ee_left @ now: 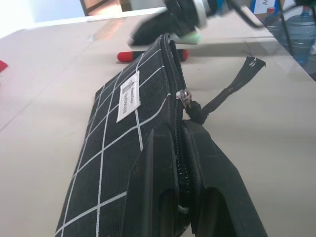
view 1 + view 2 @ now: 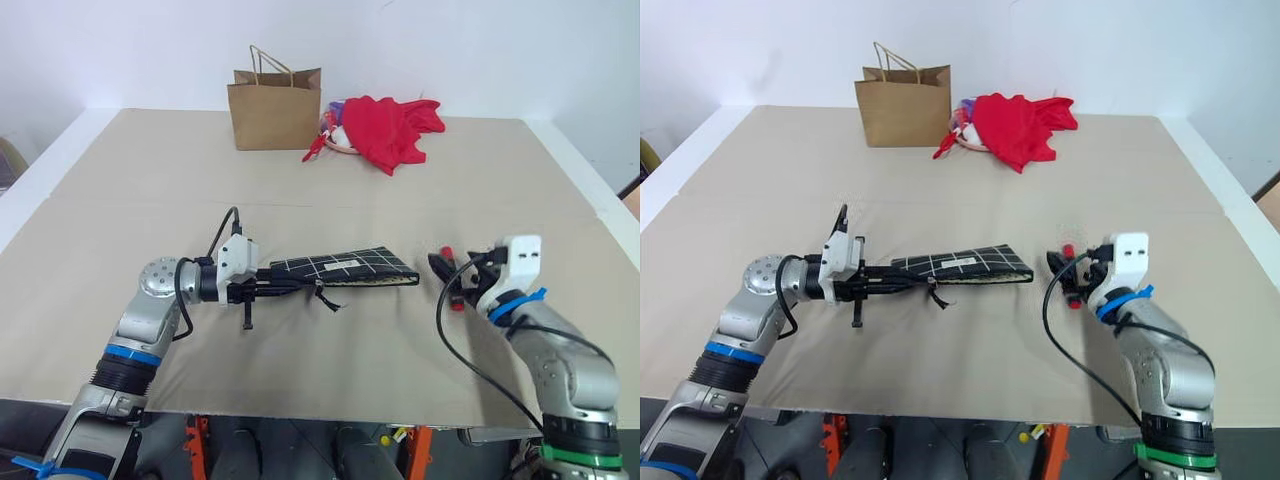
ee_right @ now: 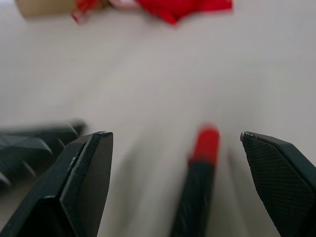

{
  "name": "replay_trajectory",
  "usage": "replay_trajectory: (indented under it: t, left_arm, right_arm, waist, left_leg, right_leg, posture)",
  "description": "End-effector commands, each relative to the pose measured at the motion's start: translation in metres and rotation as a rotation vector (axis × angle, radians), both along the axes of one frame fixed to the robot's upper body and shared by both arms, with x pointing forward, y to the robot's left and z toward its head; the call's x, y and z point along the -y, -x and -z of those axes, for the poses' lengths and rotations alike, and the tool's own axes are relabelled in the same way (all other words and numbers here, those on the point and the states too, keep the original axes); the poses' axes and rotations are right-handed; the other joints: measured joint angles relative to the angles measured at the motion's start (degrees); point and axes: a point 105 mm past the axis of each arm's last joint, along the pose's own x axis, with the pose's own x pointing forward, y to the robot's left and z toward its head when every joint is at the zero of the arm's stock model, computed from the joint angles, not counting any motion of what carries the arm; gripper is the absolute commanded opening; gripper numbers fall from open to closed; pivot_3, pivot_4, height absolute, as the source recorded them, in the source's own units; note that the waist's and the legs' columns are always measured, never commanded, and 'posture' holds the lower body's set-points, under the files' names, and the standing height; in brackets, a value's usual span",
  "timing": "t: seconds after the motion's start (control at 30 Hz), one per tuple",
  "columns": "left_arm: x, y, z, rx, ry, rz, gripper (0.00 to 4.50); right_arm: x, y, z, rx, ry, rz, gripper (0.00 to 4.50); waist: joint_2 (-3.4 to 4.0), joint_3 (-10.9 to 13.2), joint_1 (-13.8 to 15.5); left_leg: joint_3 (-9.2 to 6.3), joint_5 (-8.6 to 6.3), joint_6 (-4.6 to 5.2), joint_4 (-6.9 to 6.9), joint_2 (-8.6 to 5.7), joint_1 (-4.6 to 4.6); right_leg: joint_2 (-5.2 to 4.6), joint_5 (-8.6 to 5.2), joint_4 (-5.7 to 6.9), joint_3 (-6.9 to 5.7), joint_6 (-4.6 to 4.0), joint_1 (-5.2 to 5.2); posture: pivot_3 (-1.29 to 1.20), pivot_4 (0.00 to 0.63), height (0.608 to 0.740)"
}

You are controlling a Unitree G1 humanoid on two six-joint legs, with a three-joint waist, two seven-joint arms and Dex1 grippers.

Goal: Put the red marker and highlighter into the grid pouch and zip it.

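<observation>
Right gripper (image 3: 177, 185) fingers apart, straddling the red marker (image 3: 200, 173), whose axis runs along them. Left gripper (image 1: 180, 197) clamped on the pouch (image 2: 345, 267) left end.

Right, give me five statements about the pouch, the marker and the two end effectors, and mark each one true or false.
1. The left end effector is shut on the edge of the grid pouch. True.
2. The red marker is already inside the pouch. False: it lies on the table, between the open fingers of the right end effector.
3. The right end effector is shut. False: its fingers stand wide apart.
4. A brown paper bag stands at the far side of the table, beside a red cloth. True.
5. The pouch bears a small white label. True.
</observation>
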Motion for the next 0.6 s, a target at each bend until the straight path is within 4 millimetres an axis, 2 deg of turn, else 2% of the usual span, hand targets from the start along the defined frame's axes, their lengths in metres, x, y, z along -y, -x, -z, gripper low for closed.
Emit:
replay_trajectory:
  t: [0.03, 0.2, 0.3, 0.47, 0.53, 0.6]
  left_arm:
    - [-0.001, -0.001, -0.017, 0.058, 0.026, -0.004, 0.00]
    - [-0.001, 0.000, -0.017, 0.060, 0.028, -0.009, 0.00]
    - [0.000, 0.000, -0.018, 0.063, 0.029, -0.009, 0.00]
    - [0.001, 0.000, -0.017, 0.062, 0.030, -0.011, 0.00]
    - [0.000, 0.000, -0.017, 0.059, 0.031, -0.010, 0.00]
    - [0.000, 0.000, -0.016, 0.056, 0.029, -0.008, 0.00]
  right_arm:
    - [0.000, 0.005, -0.006, 0.031, 0.022, 0.039, 4.45]
    - [0.002, 0.017, 0.015, -0.046, 0.053, 0.100, 4.45]
    - [0.007, 0.021, 0.023, -0.071, 0.068, 0.170, 3.78]
    - [0.002, 0.025, 0.033, -0.108, 0.098, 0.186, 1.45]
    - [0.001, 0.026, 0.034, -0.112, 0.108, 0.185, 0.67]
    - [-0.002, 0.024, 0.032, -0.102, 0.116, 0.170, 0.66]
  waist:
    - [0.00, 0.0, 0.0]
    - [0.01, 0.0, 0.0]
    - [0.00, 0.0, 0.0]
    - [0.01, 0.0, 0.0]
    - [-0.01, 0.0, 0.0]
    - [-0.01, 0.0, 0.0]
  left_leg:
    - [0.00, 0.00, 0.00, 0.01, 0.00, 0.00]
    - [-0.03, 0.01, 0.00, 0.03, -0.01, 0.01]
    - [-0.04, 0.01, 0.00, 0.03, -0.01, 0.01]
    - [-0.09, 0.01, -0.01, 0.03, -0.01, 0.02]
    - [-0.11, 0.02, -0.01, 0.04, -0.01, 0.02]
    - [-0.11, 0.02, -0.01, 0.05, -0.01, 0.02]
  right_leg:
    - [0.00, -0.01, 0.00, 0.00, 0.03, 0.00]
    - [0.00, -0.01, 0.00, -0.02, 0.06, 0.02]
    - [0.00, -0.02, 0.00, -0.02, 0.07, 0.03]
    - [0.00, -0.02, 0.00, -0.07, 0.06, 0.05]
    - [0.00, -0.02, 0.00, -0.08, 0.06, 0.07]
    - [0.00, -0.02, 0.00, -0.09, 0.06, 0.08]
  posture:
    - [0.00, 0.150, 0.740]
    - [0.00, 0.150, 0.740]
    - [0.00, 0.150, 0.740]
    - [0.00, 0.150, 0.740]
    - [0.00, 0.150, 0.740]
    - [0.00, 0.150, 0.740]
